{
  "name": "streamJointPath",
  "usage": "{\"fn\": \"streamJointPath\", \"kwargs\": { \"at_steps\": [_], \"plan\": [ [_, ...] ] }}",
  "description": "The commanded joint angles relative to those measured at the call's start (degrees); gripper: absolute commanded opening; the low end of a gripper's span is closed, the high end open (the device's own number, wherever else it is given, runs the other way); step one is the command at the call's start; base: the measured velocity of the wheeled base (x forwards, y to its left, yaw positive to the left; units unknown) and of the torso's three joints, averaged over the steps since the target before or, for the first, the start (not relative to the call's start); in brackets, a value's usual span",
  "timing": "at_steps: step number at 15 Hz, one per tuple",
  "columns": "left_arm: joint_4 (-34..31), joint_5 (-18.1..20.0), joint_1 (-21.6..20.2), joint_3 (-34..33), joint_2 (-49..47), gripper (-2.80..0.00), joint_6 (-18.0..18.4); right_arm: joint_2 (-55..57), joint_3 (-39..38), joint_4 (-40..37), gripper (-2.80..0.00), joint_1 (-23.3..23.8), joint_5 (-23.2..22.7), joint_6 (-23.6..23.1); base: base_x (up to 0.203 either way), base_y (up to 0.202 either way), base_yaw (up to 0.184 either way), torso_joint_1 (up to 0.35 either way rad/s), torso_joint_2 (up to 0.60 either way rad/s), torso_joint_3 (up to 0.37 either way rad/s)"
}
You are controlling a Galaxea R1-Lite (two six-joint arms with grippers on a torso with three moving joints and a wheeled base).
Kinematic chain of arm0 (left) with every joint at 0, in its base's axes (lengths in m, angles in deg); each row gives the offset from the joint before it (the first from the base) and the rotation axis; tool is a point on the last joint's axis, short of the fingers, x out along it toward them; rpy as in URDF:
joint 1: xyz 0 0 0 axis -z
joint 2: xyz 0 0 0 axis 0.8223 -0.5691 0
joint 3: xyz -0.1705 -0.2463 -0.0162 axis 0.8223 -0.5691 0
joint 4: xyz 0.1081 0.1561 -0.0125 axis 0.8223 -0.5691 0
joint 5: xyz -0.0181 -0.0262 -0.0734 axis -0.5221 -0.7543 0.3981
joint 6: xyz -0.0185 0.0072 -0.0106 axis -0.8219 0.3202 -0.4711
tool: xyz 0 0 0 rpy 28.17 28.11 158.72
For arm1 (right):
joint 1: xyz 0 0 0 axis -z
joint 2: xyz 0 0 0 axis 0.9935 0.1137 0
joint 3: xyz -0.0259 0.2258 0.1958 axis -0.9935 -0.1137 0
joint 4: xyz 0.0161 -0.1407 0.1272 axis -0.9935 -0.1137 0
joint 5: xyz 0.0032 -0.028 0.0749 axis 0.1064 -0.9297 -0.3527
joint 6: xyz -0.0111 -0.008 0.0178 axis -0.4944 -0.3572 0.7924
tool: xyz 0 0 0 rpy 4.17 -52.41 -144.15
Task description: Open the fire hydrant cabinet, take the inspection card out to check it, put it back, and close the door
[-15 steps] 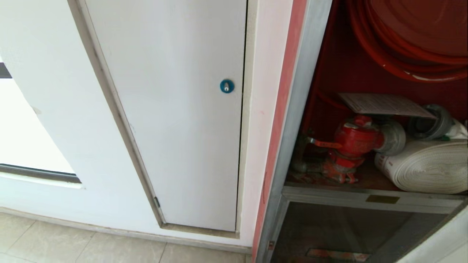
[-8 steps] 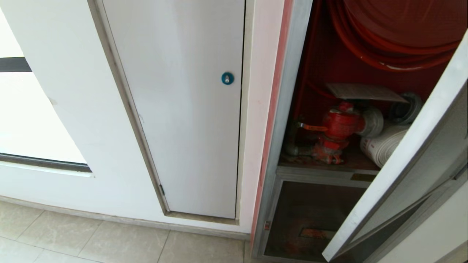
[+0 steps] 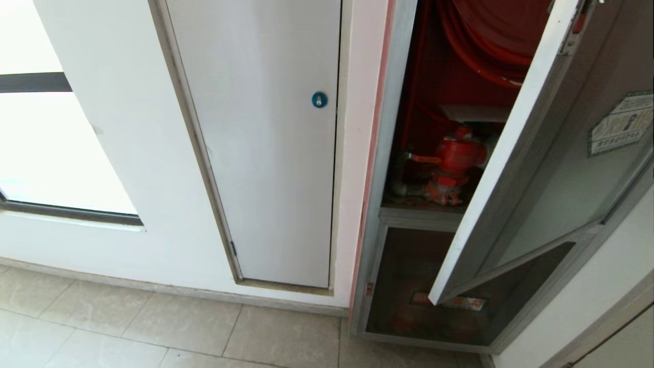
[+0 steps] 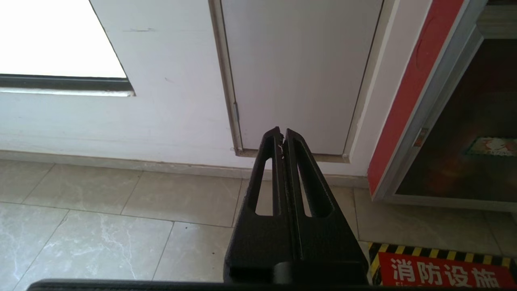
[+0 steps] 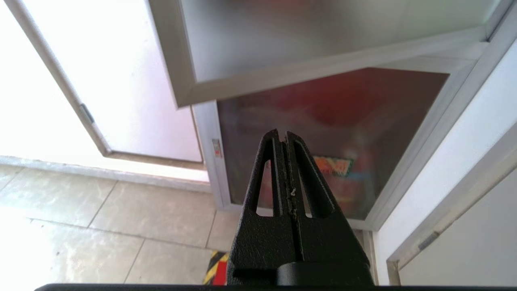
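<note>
Large white Chinese characters, 消防设施, are printed on a red floor marking (image 4: pixel 444 271) edged at its top with yellow-and-black hazard stripes, seen in the left wrist view at about five o'clock. Fine print is carried by the green-bordered sticker (image 3: pixel 621 124) on the door (image 3: pixel 557 168), but it cannot be read.

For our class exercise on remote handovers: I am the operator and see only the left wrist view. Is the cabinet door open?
Observer: Yes. In the head view the door stands partly open.
Operator: Is the card inside?
Observer: The inspection card lies flat inside, just above the red valve.
Operator: And the right hand?
Observer: The right hand is shut and empty, facing the lower glass panel.
</note>
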Motion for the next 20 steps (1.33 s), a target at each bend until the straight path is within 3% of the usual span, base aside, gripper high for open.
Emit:
{"fn": "streamJointPath", "kwargs": {
  "at_steps": [1, 4, 20],
  "plan": [
    [0.01, 0.01, 0.0, 0.03, -0.07, -2.8, 0.03, -0.09, -0.02, 0.02, -2.8, 0.05, 0.02, 0.03, -0.197, 0.0, 0.002, 0.002, 0.01, 0.004],
    [-0.03, 0.01, 0.0, 0.0, -0.07, -2.8, 0.03, -0.09, -0.02, 0.02, -2.8, 0.01, 0.02, 0.03, -0.134, 0.0, 0.002, -0.002, 0.0, 0.004],
    [0.01, -0.08, 0.0, 0.0, -0.07, -2.8, -0.5, -0.09, -0.02, 0.02, -2.8, 0.05, 0.02, 0.03, 0.0, 0.0, 0.0, 0.0, 0.0, 0.0]
  ]
}}
